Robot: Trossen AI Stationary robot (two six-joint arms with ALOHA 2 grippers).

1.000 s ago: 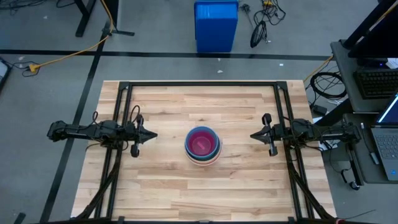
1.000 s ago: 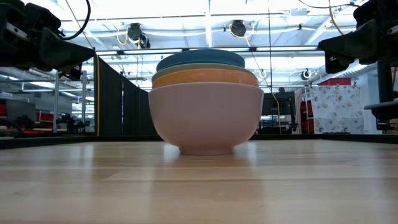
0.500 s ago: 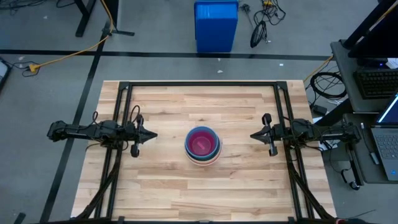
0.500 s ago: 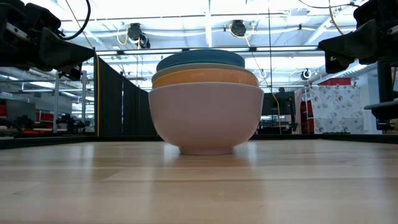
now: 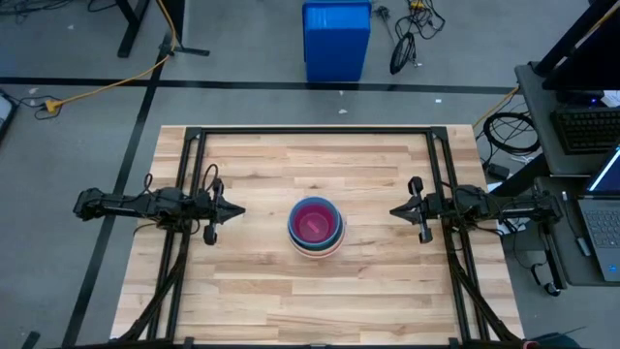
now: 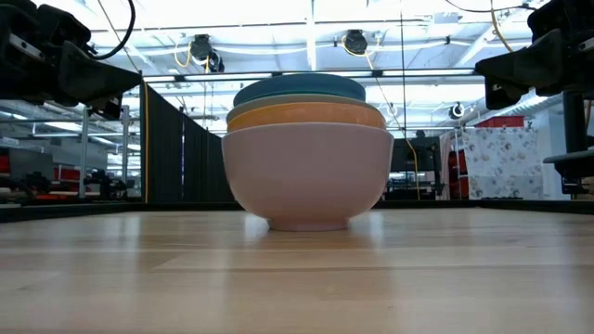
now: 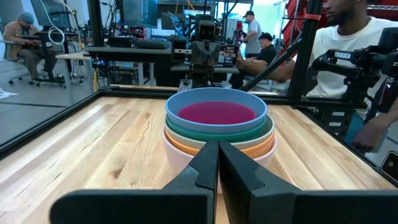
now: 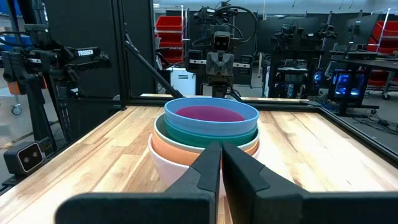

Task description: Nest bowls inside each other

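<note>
bowls (image 5: pixel 316 226) sit as one nested stack mid-table (image 5: pixel 262 291), magenta innermost, so nesting looks done; left gripper (image 5: pixel 236 210) and right gripper (image 5: pixel 395 210) parked either side, fingers closed, holding nothing, well clear.

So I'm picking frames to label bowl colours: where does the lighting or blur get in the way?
Low view: bright ceiling lights backlight the bowl stack, dulling its colours. High view: even light, only the magenta bowl and thin rims show. Both wrist views: stack sharp, near jaws blurred, room behind soft.
</note>
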